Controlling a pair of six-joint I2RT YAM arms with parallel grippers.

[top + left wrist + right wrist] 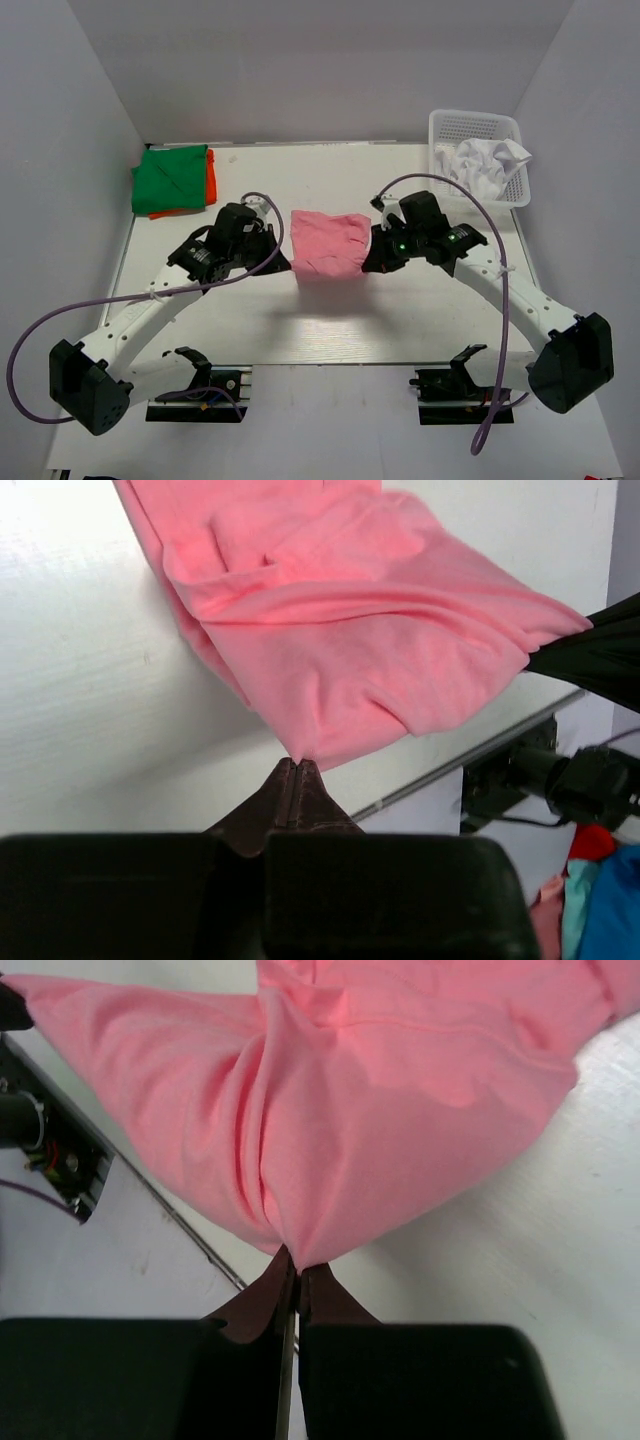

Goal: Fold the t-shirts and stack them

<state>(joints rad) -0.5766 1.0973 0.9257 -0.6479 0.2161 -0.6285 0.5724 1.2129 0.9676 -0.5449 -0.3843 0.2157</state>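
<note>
Top view, centre of frame: the salmon pink t-shirt [328, 243], already reduced to a compact, roughly rectangular bundle, hangs between the two arms above the table [330, 325], casting a shadow just below itself. The left gripper [297, 772] is pressed together on one lower corner of the cloth, and the right gripper [293, 1265] pinches the opposite lower corner. The long axis runs left to right across the frame, from pinch to pinch. The gripped edge faces the bottom of the frame and the loose body trails toward the top. The step in hand appears to be a late fold. The next move likely calls for both arms lowering the cloth near the middle of the table and letting go there.
</note>
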